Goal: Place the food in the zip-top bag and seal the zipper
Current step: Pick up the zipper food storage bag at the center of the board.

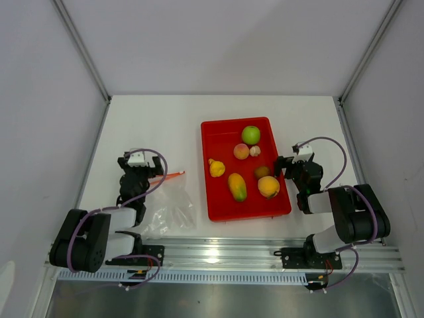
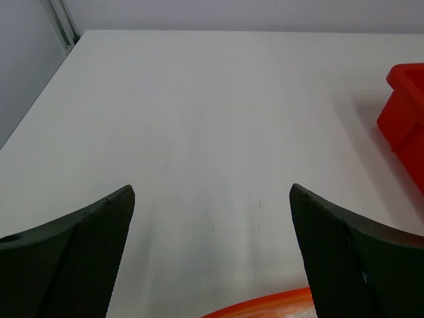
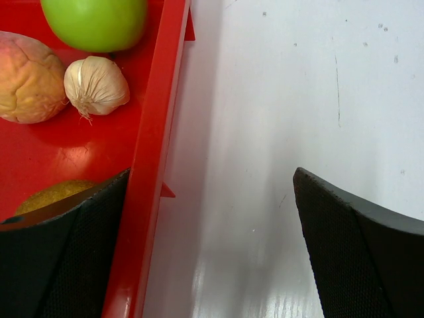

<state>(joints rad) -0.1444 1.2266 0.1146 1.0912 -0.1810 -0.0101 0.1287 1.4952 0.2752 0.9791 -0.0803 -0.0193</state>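
Pads (image 2: 73,258) apart and empty on my left pincer (image 2: 212,192) and right pincer (image 3: 212,179) alike — that limp bag (image 1: 169,207) may skid or stay shut when food (image 1: 250,135) arrives.

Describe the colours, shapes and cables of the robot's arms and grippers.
Both arms are black with pale grey sections and purple cables. The left gripper and right gripper each carry a white block and broad black fingers with dimpled faces.

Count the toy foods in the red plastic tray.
7, in the red plastic tray: green apple farthest, peach and white garlic nearer, yellow pear left, brown piece right, mango and orange nearest. None seems hidden.
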